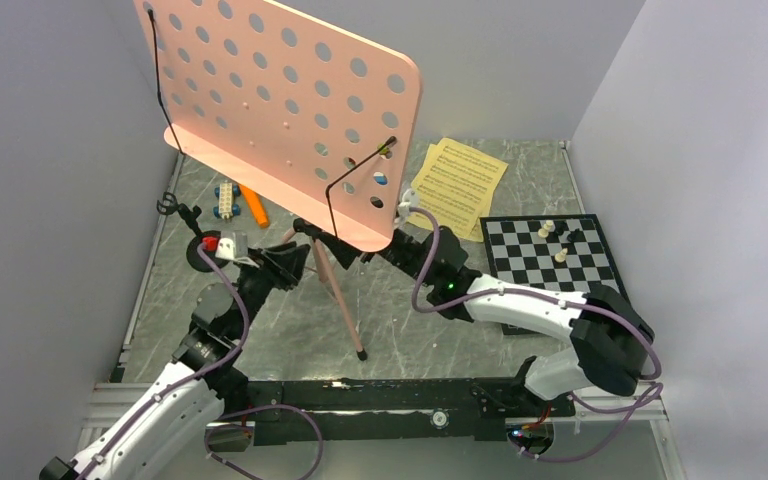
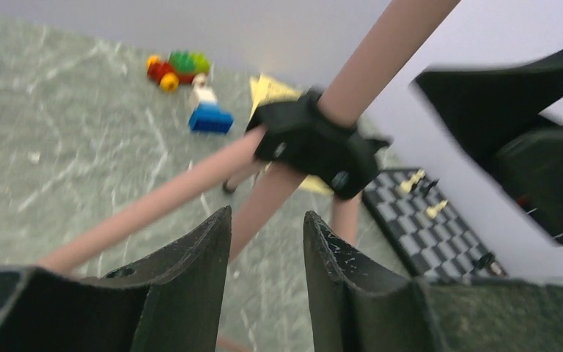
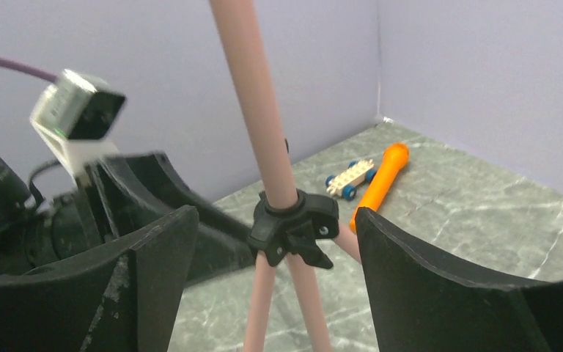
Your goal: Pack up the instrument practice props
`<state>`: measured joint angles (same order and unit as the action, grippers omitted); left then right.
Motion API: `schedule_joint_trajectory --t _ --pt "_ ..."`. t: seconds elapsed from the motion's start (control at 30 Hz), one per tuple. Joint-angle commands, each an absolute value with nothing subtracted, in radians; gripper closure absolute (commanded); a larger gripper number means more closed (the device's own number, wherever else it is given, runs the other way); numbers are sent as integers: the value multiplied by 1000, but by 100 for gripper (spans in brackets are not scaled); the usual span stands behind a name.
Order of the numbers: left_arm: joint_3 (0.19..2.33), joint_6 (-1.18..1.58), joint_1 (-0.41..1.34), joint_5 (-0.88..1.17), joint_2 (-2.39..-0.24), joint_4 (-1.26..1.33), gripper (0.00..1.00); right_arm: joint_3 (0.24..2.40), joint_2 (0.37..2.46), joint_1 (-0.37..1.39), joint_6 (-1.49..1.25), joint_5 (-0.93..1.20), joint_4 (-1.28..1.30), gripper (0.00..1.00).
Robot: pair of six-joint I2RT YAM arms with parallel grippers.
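Left gripper (image 2: 267,215), at 8 o'clock from the hub of the music stand (image 3: 253,73), shows you spread, empty jaws; right gripper (image 3: 276,214), at 3 o'clock, gapes around the pole without touching it.

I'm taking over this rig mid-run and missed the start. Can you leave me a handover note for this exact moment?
Left gripper: open, empty, facing the leg hub of the pink music stand.
Right gripper: open, empty, facing the same hub from the other side, not touching it.
Props: music stand upright on its tripod mid-table; yellow sheet music flat beyond the chessboard; orange microphone lying behind the stand; black mic stand near the left edge.
Done: nothing packed.
Left: probably fold the stand, then gather all four props.
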<state>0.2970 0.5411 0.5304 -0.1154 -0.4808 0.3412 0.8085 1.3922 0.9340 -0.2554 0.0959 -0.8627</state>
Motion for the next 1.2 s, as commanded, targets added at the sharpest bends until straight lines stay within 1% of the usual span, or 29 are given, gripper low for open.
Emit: schedule_joint_trajectory --t 0.0,0.23,0.37,0.53,0.7,0.93,1.17 --pt "273 577 537 -112 -418 193 54 829 1423 986 -103 -63 -1131 18" --pt "278 572 536 -177 -313 92 53 947 1500 1000 -117 -136 -1182 19" --pt "282 574 536 -185 -304 78 53 1007 1542 1003 -115 -152 -1211 20" --pt "292 568 536 -184 -304 69 53 1088 1586 1004 -125 -119 -1158 22" --pt "292 561 536 -189 -296 66 53 1116 1602 1010 -137 -101 -1106 24" --pt "293 568 537 -182 -306 70 53 1173 1625 1020 -126 -84 -1024 35" --pt "290 572 536 -184 -296 63 53 1209 1640 1026 -119 -88 -964 49"
